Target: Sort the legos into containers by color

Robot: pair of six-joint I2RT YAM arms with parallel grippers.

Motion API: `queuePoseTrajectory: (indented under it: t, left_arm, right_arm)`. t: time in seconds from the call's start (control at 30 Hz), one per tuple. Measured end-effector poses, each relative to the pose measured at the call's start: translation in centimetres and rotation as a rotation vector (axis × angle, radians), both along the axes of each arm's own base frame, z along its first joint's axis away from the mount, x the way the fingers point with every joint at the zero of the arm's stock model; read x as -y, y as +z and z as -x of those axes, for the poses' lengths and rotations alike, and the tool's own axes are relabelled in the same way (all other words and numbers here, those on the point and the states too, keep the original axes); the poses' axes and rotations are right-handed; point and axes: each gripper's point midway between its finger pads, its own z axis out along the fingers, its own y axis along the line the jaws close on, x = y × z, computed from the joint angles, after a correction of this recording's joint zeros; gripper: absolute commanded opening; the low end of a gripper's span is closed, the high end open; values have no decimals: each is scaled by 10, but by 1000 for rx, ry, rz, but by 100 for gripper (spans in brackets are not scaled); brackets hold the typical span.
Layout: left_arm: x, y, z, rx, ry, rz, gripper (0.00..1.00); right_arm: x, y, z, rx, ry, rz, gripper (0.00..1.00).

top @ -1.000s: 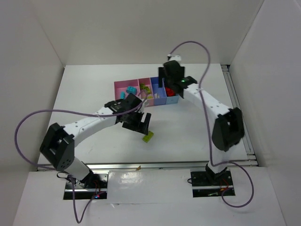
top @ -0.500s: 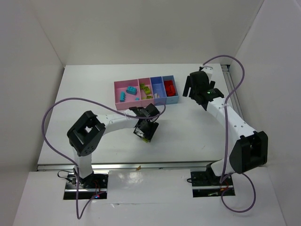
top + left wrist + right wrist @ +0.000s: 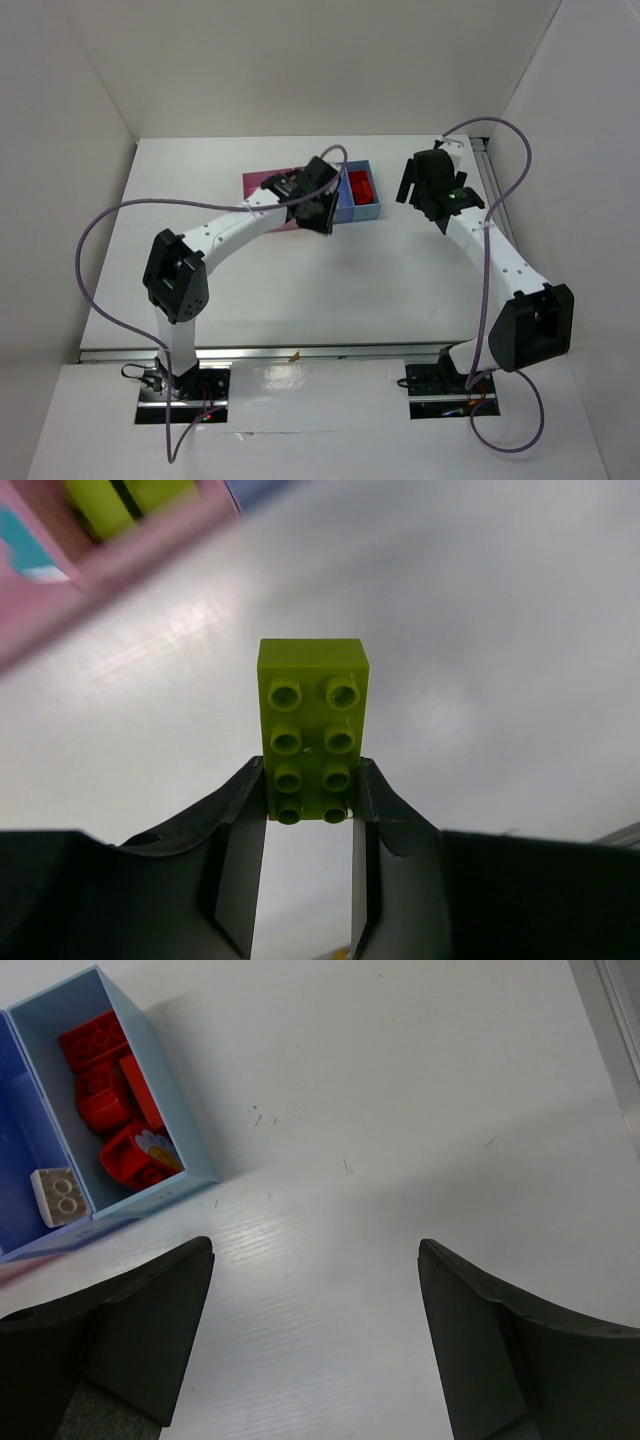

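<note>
In the left wrist view a yellow-green lego [image 3: 312,725] with eight studs is pinched by its near end, with my left gripper [image 3: 310,800] shut on it above the white table. In the top view that gripper [image 3: 320,215] hangs over the front of the pink containers [image 3: 262,182] and hides most of them. A pink container wall [image 3: 110,575] and another yellow-green lego [image 3: 125,498] show just beyond the held one. My right gripper [image 3: 315,1260] is open over bare table, right of the light blue container [image 3: 175,1120] holding red legos [image 3: 110,1095]. A beige lego [image 3: 58,1196] lies in the periwinkle container [image 3: 20,1150].
A metal rail [image 3: 612,1005] runs along the table's right edge. White walls enclose the table on three sides. Purple cables loop above both arms, one over the left arm [image 3: 110,225] and one over the right [image 3: 500,130].
My left gripper closed on the yellow-green lego near the table's front and carried it up to the containers. My right arm pulled away from the containers to the right.
</note>
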Motion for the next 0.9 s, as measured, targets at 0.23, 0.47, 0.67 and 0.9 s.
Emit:
queuePoseTrajectory:
  t: [0.23, 0.47, 0.67, 0.9]
  left_arm:
    - [-3, 80, -103, 196, 159, 157, 7]
    - [-5, 10, -156, 127, 231, 120, 18]
    - [-18, -21, -161, 68, 256, 88, 46]
    - [-18, -28, -163, 74, 252, 92, 99]
  right_arm:
    - [10, 4, 9, -11, -24, 12, 90]
    - [23, 17, 18, 10, -57, 15, 90]
    - [26, 20, 22, 11, -64, 17, 90]
    - [27, 17, 25, -4, -66, 20, 94]
